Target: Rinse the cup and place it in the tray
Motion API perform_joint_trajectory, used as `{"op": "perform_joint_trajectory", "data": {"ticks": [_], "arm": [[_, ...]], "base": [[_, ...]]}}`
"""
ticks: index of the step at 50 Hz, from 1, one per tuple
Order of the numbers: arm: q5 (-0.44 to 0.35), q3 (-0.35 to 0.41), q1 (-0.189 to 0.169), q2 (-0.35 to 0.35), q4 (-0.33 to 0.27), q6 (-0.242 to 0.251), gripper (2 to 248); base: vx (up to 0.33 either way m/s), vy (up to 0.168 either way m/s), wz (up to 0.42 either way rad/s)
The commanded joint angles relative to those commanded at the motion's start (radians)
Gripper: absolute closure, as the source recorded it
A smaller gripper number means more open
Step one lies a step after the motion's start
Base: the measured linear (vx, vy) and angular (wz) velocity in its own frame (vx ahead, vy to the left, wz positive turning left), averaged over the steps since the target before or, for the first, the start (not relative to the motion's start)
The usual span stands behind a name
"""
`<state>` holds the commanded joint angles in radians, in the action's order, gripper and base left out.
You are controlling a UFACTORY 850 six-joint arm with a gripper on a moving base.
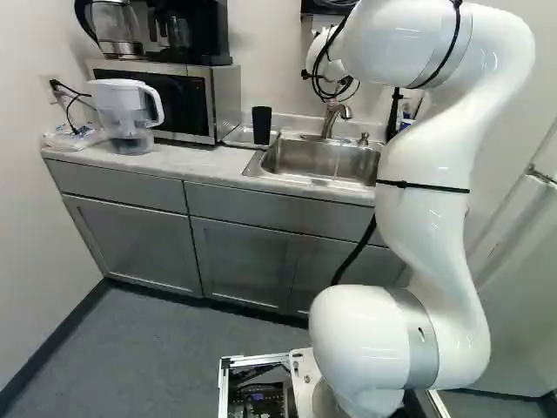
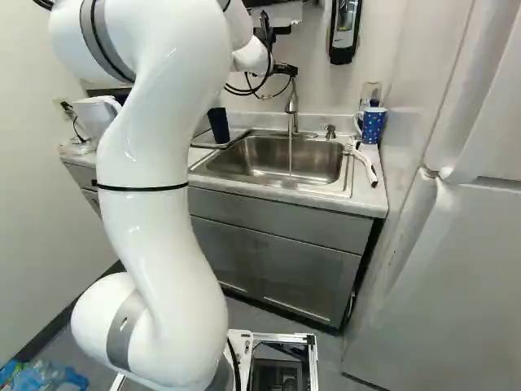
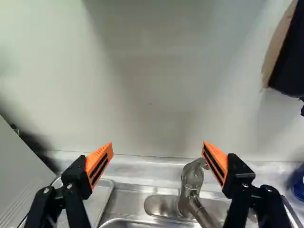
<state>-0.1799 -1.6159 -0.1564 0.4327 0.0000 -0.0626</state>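
White arm [image 2: 163, 212] stood closest, its lowest joint at the foot of both base views. Beyond it, grey cabinets [image 1: 130, 239] carried a pale tabletop [image 1: 196, 163]. Sink [image 2: 281, 159] was set into that top, the scrub brush [image 2: 368, 167] lying just beside it at the right of the right base view. Other side of the basin: metal tray [image 1: 237, 135], the dark cup [image 1: 261, 124] upright in it, mouth up. Farther along from the tray were a microwave [image 1: 178, 103] and, in front of it, a white-topped water pitcher [image 1: 126, 111]. Blue spotted mug [image 2: 373, 126] stood toward the back, past the brush. Pincer [image 2: 283, 70] was up near the tap [image 2: 293, 102], orange-padded fingers spread wide with nothing gripped; wrist view put the tap ahead, closer to one finger. Thin pale streak showed under the spout, possibly water. Last came the wall [image 3: 147, 71], with a black dispenser [image 2: 344, 31] on it.
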Motion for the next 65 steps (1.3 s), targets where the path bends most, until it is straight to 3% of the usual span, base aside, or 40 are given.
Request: {"op": "perform_joint_trajectory", "data": {"ticks": [32,65], "arm": [[0.019,0.002,0.0,-0.001,0.0,0.0,3],[0.085,0.074,-0.004,-0.062,0.0,0.0,3]], "base": [[0.0,0.0,0.0],[0.0,0.0,0.0]]}}
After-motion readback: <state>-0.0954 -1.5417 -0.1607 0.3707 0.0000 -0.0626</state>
